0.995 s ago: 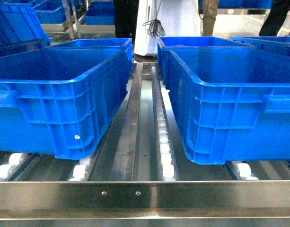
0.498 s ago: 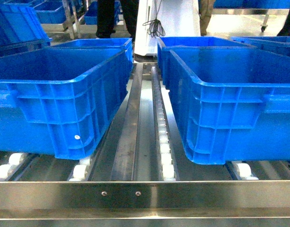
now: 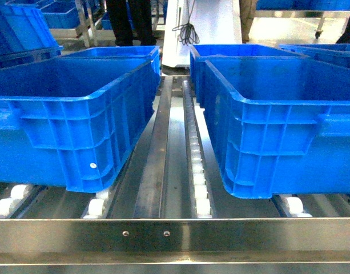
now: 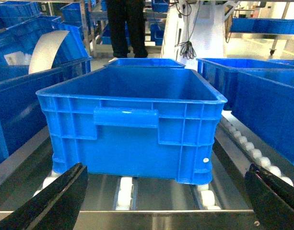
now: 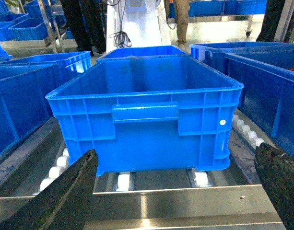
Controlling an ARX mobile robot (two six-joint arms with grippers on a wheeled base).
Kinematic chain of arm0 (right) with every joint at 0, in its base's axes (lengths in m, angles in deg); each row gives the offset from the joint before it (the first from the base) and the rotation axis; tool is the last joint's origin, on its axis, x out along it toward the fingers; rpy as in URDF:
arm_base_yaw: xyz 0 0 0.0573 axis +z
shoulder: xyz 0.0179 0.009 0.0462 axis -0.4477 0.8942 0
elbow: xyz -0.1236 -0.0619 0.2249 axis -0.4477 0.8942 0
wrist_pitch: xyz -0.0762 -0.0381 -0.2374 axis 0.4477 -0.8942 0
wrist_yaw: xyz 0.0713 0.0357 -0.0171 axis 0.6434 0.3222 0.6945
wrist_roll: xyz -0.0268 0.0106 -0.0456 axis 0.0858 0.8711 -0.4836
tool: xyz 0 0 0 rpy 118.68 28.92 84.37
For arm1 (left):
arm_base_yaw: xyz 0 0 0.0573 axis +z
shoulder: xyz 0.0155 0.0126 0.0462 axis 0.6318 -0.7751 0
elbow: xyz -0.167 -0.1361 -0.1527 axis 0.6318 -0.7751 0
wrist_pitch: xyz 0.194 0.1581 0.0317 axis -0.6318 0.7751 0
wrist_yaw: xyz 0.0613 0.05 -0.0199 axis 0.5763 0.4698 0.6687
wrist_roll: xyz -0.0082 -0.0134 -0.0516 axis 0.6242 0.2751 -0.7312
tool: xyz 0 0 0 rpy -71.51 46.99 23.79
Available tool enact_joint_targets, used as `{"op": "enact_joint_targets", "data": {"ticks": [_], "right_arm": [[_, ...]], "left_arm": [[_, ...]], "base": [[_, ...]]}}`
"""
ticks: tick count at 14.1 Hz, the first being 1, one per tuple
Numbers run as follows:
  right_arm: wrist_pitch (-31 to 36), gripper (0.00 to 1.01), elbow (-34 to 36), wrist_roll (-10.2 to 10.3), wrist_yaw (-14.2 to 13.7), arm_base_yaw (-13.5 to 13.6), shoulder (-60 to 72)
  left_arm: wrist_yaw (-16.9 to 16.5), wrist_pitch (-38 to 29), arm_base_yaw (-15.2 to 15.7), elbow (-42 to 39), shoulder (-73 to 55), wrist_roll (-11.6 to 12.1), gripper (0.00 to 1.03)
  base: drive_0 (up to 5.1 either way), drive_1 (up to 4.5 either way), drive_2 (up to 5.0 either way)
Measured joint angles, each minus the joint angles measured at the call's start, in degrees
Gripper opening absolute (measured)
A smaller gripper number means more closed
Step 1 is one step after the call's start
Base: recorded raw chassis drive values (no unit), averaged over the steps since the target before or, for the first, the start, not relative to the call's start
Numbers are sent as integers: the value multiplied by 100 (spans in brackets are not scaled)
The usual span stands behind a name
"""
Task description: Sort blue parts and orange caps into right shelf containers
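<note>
Two large blue plastic crates sit on the steel roller shelf, near its front edge. Left claw and right claw are spread, holding nothing. No blue parts or orange caps show; locate them before reaching.

Bright, even overhead light, glare on the steel rail and far floor, edges slightly soft.
</note>
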Motion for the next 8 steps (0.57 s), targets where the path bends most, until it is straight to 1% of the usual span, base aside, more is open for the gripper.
{"op": "enact_joint_targets", "data": {"ticks": [8], "right_arm": [[0, 98, 0, 0, 0, 0, 0]], "left_arm": [[0, 0, 0, 0, 0, 0, 98]], "base": [[0, 0, 0]]}}
